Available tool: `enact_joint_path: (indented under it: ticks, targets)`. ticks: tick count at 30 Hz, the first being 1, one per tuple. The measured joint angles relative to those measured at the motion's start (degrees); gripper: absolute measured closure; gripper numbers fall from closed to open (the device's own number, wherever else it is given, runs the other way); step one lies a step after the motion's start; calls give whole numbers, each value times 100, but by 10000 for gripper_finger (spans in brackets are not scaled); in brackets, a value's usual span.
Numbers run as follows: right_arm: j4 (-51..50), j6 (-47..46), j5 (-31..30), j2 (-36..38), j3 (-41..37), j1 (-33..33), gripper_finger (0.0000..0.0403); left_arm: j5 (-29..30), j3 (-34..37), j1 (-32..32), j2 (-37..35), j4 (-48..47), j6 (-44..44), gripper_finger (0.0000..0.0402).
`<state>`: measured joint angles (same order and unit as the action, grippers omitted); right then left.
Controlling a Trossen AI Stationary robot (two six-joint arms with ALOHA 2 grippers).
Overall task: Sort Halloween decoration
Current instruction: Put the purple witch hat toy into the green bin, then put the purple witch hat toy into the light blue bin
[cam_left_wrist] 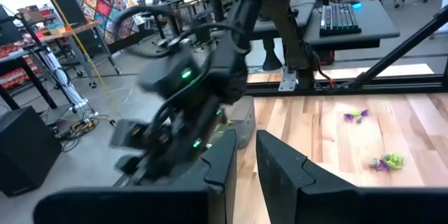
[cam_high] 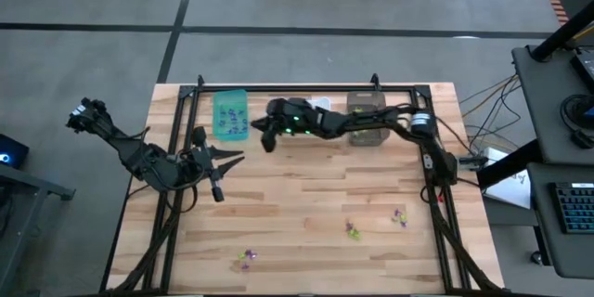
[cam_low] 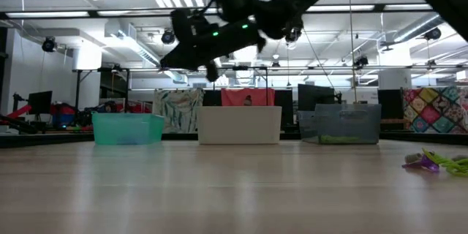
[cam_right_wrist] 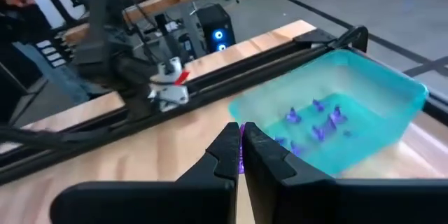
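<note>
The Halloween decoration is tiny purple and lime-green trinkets. Three small clusters lie on the wood near the front (cam_high: 246,258), (cam_high: 353,230), (cam_high: 399,215). Several purple ones lie in the teal bin (cam_right_wrist: 318,122). My right gripper (cam_right_wrist: 241,161) hangs above the table just right of the teal bin (cam_high: 230,113), shut on a purple trinket. My left gripper (cam_high: 229,158) hovers over the table's left part, open by a narrow gap (cam_left_wrist: 245,164) with nothing between its fingers. My right gripper pinches a purple trinket between its two fingers; only a purple sliver (cam_right_wrist: 242,148) shows in the slit near their free ends. The fingers reach nearly level from the table's right, toward the teal bin. The trinket is lifted clear of the table.
Three bins stand in a row along the far edge: teal (cam_low: 128,128), white (cam_low: 240,124) and grey-brown (cam_low: 340,124). My right arm (cam_high: 371,121) stretches over the white one. A black frame rail (cam_high: 306,87) runs behind the bins.
</note>
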<state>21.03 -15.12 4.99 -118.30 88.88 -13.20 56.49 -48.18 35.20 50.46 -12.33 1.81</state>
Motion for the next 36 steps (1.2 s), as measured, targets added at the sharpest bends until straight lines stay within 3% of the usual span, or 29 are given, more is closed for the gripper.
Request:
enact_joint_path:
  ticks: [10,16,21,28,36]
  targets:
    - [-1151,88,-50,-1602,2373,-219,394,-2,0,0,17,-72,48,363]
    - [-1767,153,-109,-2184,3265,-260,393,-2,0,2,17,-109,100,363]
    - [-1964,157,-210,-2295,3438,-261,371,-4,4,2,24,-140,178,363]
    - [-2256,118,-117,-2286,3475,-272,304,-5,7,2,24,-150,248,363]
    - [-4312,825,398,-1505,3523,-54,264,-159,11,2,27,-1131,1352,363]
